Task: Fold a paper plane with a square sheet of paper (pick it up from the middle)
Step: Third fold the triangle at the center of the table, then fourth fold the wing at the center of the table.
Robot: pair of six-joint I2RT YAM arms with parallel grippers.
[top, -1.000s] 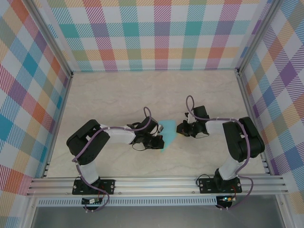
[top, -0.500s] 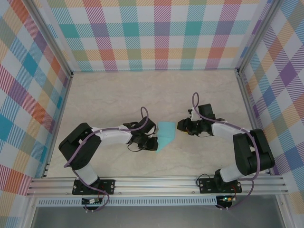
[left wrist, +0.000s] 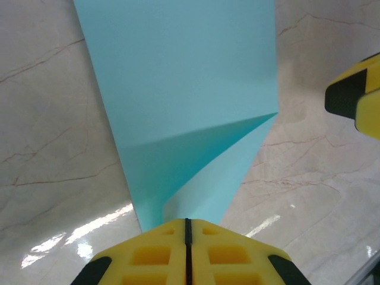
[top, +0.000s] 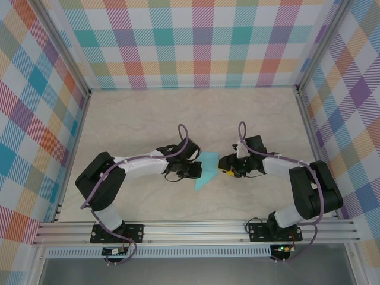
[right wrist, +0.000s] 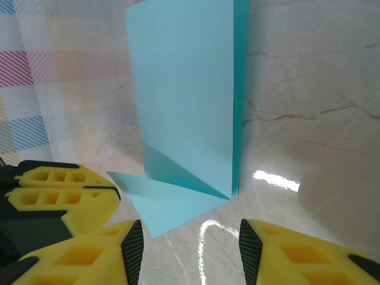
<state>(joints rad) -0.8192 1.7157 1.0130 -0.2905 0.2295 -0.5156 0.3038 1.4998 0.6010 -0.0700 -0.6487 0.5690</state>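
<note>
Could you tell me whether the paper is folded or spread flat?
Folded: the paper plane shows doubled layers and a diagonal flap.

Plaid walls (top: 202, 41), glossy marbled tabletop (top: 148, 119), aluminium rail (top: 196, 228)

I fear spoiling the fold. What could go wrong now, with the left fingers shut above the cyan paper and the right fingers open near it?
1. The left fingers are shut just above one narrow end of the paper plane, not holding it, so it may slip.
2. The right fingers are open at a loose flap; closing there might crumple it.
</note>
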